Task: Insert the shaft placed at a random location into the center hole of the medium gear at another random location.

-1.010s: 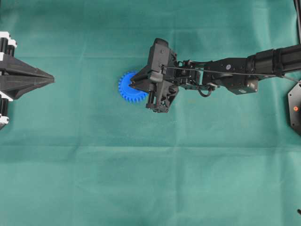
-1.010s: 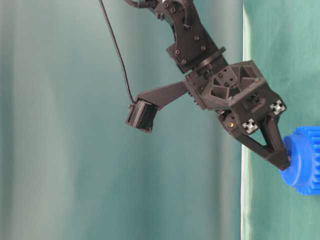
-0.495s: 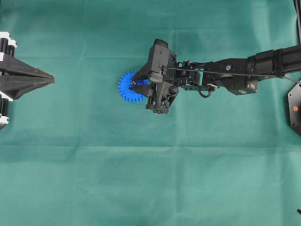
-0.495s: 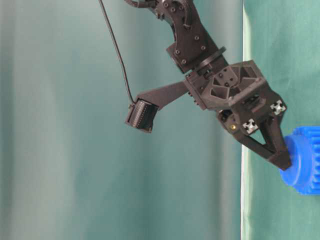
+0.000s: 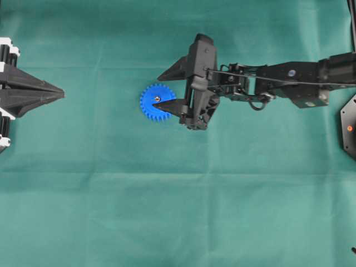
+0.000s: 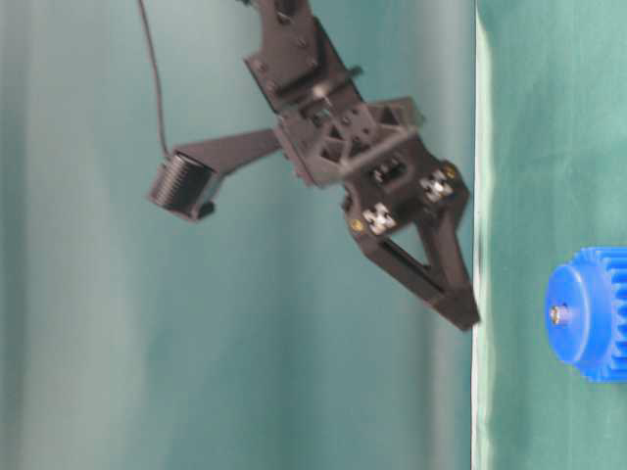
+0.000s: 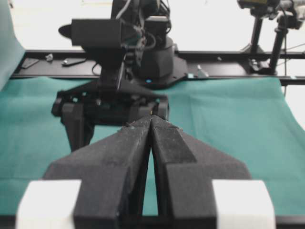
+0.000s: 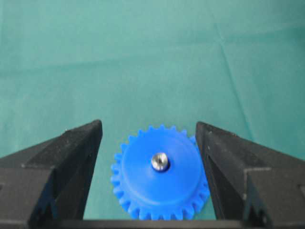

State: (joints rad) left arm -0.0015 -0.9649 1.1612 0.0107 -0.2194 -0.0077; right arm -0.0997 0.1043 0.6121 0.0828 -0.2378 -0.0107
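Green cloth [image 5: 167, 211] all over the table, smooth and bare but for one toy-like wheel. Near the middle, a bit to the left: the medium gear [image 5: 156, 102], bright blue, flat on the cloth. Right in its center hole [image 8: 160, 162], standing up: the shaft [image 8: 160, 161], tiny and shiny, only its silver tip showing.

A second ago, right pincer [image 5: 164, 88] pressed down on the hub, tips close together. Now lifted up and pulled back, spread wide, holding nothing. One finger tip over the edge of the blue wheel in the top view, but up in the air in the side view, well clear of the gear. Pin left behind in the hole, not carried away.

Left pincer [image 7: 151, 125] at the far left edge, pressed together, empty, not moved at all.

Looks like the job is done: pin in, grip let go. Only thing left, most likely, pulling the right arm away without bumping the wheel.
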